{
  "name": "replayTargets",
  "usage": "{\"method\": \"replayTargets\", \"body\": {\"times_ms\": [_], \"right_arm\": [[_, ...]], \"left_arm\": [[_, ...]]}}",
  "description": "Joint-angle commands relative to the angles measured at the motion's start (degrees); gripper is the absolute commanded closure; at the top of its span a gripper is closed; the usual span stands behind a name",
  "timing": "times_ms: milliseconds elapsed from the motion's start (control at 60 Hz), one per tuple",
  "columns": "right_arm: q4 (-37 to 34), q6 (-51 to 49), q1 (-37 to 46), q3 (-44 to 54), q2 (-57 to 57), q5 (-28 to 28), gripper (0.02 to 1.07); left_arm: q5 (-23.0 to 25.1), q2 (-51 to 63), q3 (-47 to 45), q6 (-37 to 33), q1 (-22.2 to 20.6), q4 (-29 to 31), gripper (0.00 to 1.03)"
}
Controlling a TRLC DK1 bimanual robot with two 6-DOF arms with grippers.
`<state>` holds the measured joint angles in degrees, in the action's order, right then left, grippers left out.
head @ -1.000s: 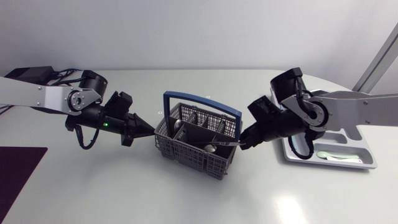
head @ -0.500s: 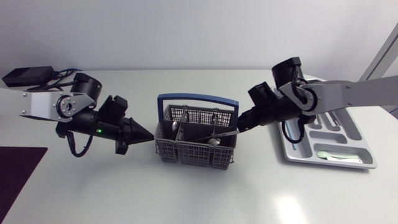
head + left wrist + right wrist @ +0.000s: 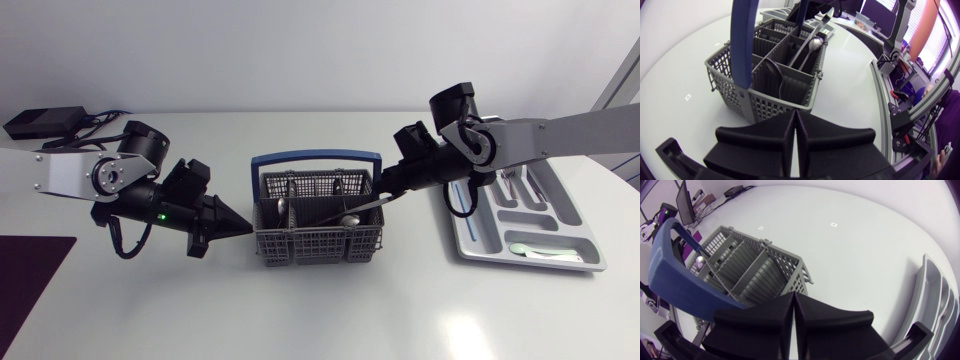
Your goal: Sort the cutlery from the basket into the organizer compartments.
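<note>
Nearest, one organizer (image 3: 575, 225) at right holds one pale spoon (image 3: 530, 250) in its closest compartment. Mid-table, one grey basket (image 3: 315, 245) stands between two arms. Left gripper (image 3: 240, 228): fingers pressed together, empty, tips at the basket's left wall. Right gripper (image 3: 388, 197): clamped on one long piece of cutlery by its end, the rest slanting over the basket's right half; one blue handle (image 3: 315, 157) arches just behind. Farthest, one black box (image 3: 40, 122).

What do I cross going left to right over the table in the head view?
left gripper → basket → right gripper → organizer
</note>
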<state>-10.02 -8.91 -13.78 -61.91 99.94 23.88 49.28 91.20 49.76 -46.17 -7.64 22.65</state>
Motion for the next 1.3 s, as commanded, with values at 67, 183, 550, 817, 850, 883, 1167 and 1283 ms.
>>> {"method": "replayTargets", "body": {"times_ms": [67, 183, 550, 817, 850, 883, 1167, 1283], "right_arm": [[0.35, 2.75, 2.88, 0.47, -1.68, -0.15, 1.01], [-1.32, 3.90, 5.17, 2.32, -6.16, -0.15, 1.01], [-8.26, 4.07, 7.89, 9.97, -23.74, 0.99, 0.92], [-12.92, 3.98, 6.75, 12.08, -31.30, 1.08, 0.84], [-13.53, 3.98, 6.57, 12.16, -31.74, 1.08, 0.81], [-13.71, 3.98, 6.40, 12.25, -31.91, 1.08, 0.80], [-17.58, 4.42, 5.34, 11.81, -36.66, 0.82, 0.69], [-18.46, 4.51, 5.26, 11.72, -37.80, 0.91, 0.69]], "left_arm": [[0.65, -2.87, -0.01, -1.02, 1.05, 0.20, 1.00], [0.38, -6.21, -0.54, -0.67, 2.89, 0.11, 1.00], [-5.86, -18.78, -2.91, 5.13, -0.71, -1.91, 0.95], [-18.51, -18.86, -0.80, 14.09, -12.05, -2.00, 0.87], [-20.10, -18.69, -0.36, 15.41, -13.19, -2.09, 0.85], [-20.89, -18.60, -0.19, 15.94, -13.81, -2.09, 0.85], [-34.60, -11.74, 4.21, 25.96, -20.84, -2.09, 0.72], [-38.64, -9.90, 6.05, 28.68, -23.12, -2.00, 0.68]]}}
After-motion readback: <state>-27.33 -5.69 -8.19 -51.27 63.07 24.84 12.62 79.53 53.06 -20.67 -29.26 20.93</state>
